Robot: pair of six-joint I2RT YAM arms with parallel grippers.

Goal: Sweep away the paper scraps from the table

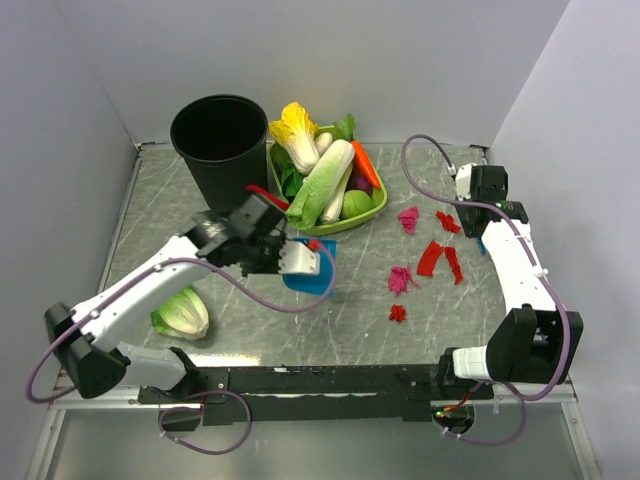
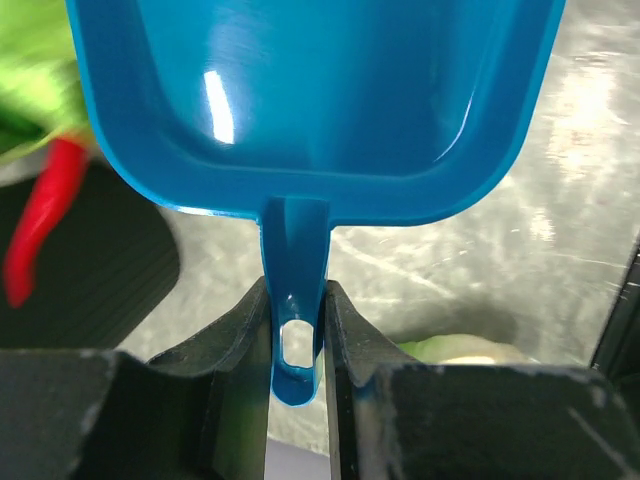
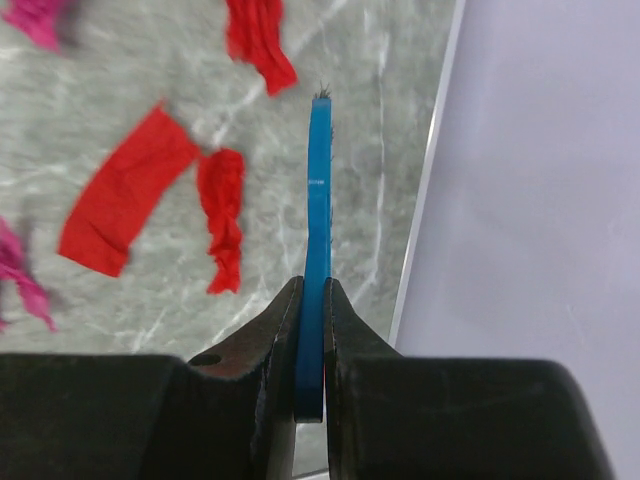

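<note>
Nothing looks swept yet; the paper scraps (image 1: 432, 257) lie scattered on the right of the table (image 1: 250, 330). The left gripper (image 2: 297, 340) clamps the blue dustpan (image 2: 320, 90) by its handle; the right gripper (image 3: 311, 300) pinches a thin blue brush (image 3: 318, 180) beside them.

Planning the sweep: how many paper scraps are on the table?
6, all right of centre: magenta wad, red bit at the back; red strip, crumpled red piece midway; second magenta wad, small red bit nearest. Others may be hidden.
</note>
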